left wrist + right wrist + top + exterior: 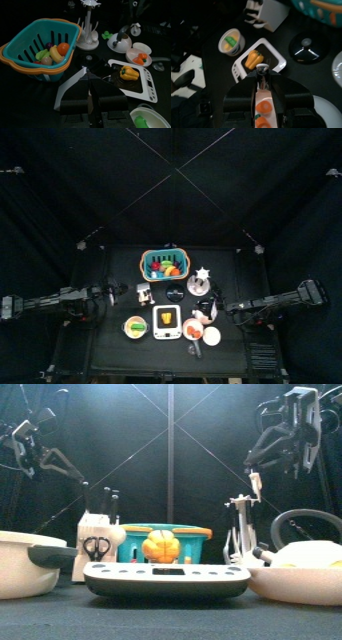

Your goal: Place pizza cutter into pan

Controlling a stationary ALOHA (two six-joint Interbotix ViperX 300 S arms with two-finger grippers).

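The right gripper (pixel 263 76) is gripping the pizza cutter (pixel 262 80), a slim handle with a round silvery hub, its long axis running straight out between the black jaws, near the white scale tray (pixel 258 60). The round dark lid (pixel 307 50) is sitting just beside that tray. The left gripper (pixel 89 76) is hanging with jaws closed near the teal slatted basket (pixel 30 40).

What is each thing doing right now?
pizza cutter, gripped by the right gripper, lifted in the air.
left gripper, hanging in the air.
basket, upright, fruit inside.
scale, flat, yellow pepper on it.
mug tree, standing upright.
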